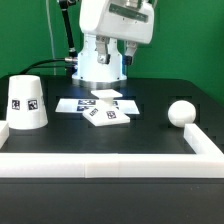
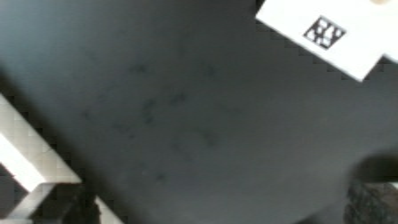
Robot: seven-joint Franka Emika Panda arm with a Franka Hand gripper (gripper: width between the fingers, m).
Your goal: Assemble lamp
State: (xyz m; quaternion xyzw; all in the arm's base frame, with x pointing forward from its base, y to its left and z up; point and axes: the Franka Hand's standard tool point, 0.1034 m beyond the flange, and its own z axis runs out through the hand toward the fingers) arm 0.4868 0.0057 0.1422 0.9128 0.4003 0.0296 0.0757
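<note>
The white lamp base [image 1: 107, 114], flat and angular with square tags, lies mid-table. The ball-shaped bulb [image 1: 180, 113] rests on the exterior view's right. The cone shade [image 1: 29, 103] with a black-and-white tag stands upright on the left. My gripper [image 1: 117, 48] hangs high above the front of the table, in front of the base and apart from all parts. In the wrist view my gripper [image 2: 210, 208] is open and empty, with dark fingertips [image 2: 43, 206] at the frame's edges over bare black table. A white tagged corner [image 2: 327, 32] shows there; I cannot tell which piece it is.
The marker board [image 1: 78, 103] lies flat just behind the base. A white rail [image 1: 110, 162] runs along the table's front and sides, and also shows in the wrist view [image 2: 25, 158]. The robot pedestal [image 1: 100, 68] stands at the back.
</note>
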